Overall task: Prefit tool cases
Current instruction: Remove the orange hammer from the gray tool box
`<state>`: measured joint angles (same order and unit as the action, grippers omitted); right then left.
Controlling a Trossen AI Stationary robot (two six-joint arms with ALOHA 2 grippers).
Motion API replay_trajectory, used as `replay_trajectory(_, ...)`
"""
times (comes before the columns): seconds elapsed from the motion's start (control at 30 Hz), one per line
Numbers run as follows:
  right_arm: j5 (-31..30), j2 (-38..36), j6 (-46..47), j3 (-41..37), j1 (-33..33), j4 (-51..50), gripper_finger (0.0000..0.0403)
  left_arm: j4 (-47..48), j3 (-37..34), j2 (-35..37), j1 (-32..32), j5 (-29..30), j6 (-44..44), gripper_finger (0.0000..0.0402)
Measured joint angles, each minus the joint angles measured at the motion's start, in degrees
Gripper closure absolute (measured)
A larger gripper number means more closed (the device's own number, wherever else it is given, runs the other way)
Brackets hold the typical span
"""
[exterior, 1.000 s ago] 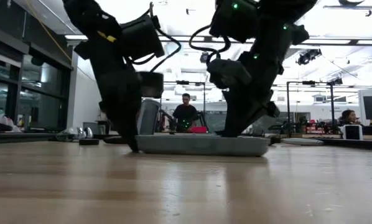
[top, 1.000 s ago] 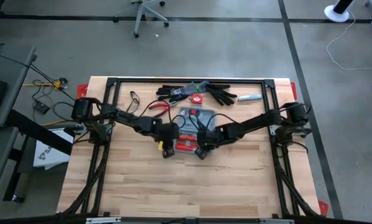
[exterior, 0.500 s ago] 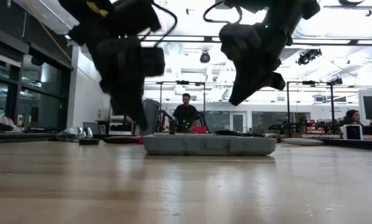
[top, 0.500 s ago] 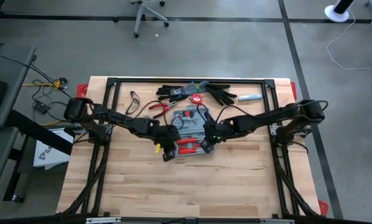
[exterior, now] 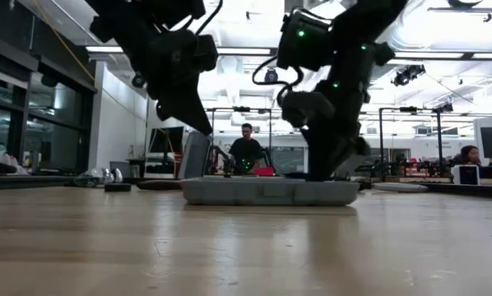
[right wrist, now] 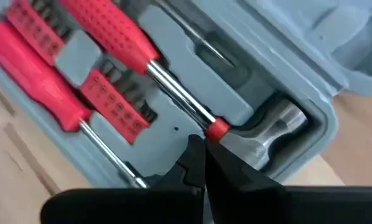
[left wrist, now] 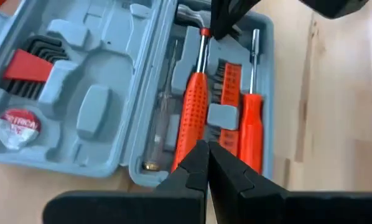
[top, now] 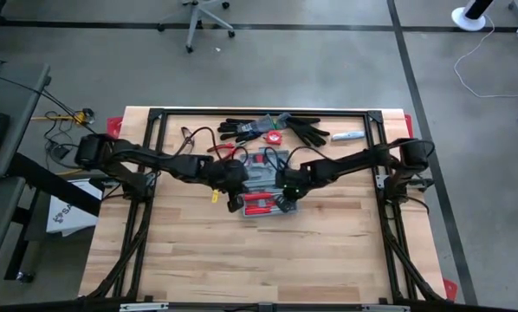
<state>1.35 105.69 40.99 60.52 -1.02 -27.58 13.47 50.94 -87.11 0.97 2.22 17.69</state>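
Note:
The grey-blue tool case [top: 263, 176] lies open and flat on the table's middle. One half holds a red-handled hammer [left wrist: 195, 106], a red screwdriver [left wrist: 252, 124] and a bit rack. The other half [left wrist: 80, 93] holds hex keys and a red round tape. My left gripper [left wrist: 206, 155] is shut and hangs above the case's near left corner, clear of it in the low view [exterior: 203, 125]. My right gripper [right wrist: 201, 152] is shut and points steeply down into the case at the hammer's head end [exterior: 322, 173]. My right gripper comes from above with shut fingers, slanting steeply down. Its fingertips [left wrist: 218, 25] stand on the hammer's red collar [right wrist: 217, 129], where the steel shaft meets the head. The hammer lies in its moulded seat in the case. Whether the tips press it down does not show.
Along the far edge lie black gloves [top: 304, 132], a red round thing [top: 275, 136], red pliers [top: 224, 149] and a pale tool [top: 347, 136]. A black frame [top: 259, 112] borders the work area. Bare wood lies on the near side. People sit in the room beyond.
My left gripper has risen from table level at the case's left end and now hangs well above it. My right gripper lifted off the case, then came back down onto the hammer's head end. Both stayed shut. The case still lies flat.

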Motion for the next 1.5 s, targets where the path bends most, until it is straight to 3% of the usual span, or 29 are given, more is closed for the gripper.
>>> replay_trajectory(0.23, 0.7, 0.7, 0.3, -0.2, -0.8, 4.0, 0.0403, 0.1, 0.0, -0.9, -0.5, 0.9, -7.2, 0.0385)
replay_trajectory(0.53, -1.7, -2.5, 0.8, -0.6, -1.0, 4.4, 0.0403, 0.1, -0.1, -2.6, -0.4, -0.4, -6.3, 0.0282)
replay_trajectory(0.67, -3.5, -6.0, 0.8, -0.6, -1.0, 2.5, 0.0403, 0.1, -0.1, -2.6, -0.5, -0.1, -4.9, 0.0254)
replay_trajectory(0.9, -4.4, -3.8, -0.5, -0.5, -0.4, -0.2, 0.0403, -0.1, -0.1, -2.6, -0.5, 0.2, -4.7, 0.0247)
replay_trajectory(1.07, -1.7, 0.0, -1.1, -0.1, 0.2, 1.0, 0.0403, -0.2, -0.1, -2.6, 0.0, -0.2, -4.8, 0.0247)
replay_trajectory(1.5, -0.7, 0.6, -1.0, -0.3, 0.4, 4.3, 0.0403, 0.9, -0.1, -5.6, 3.3, 0.0, -10.4, 0.0247)
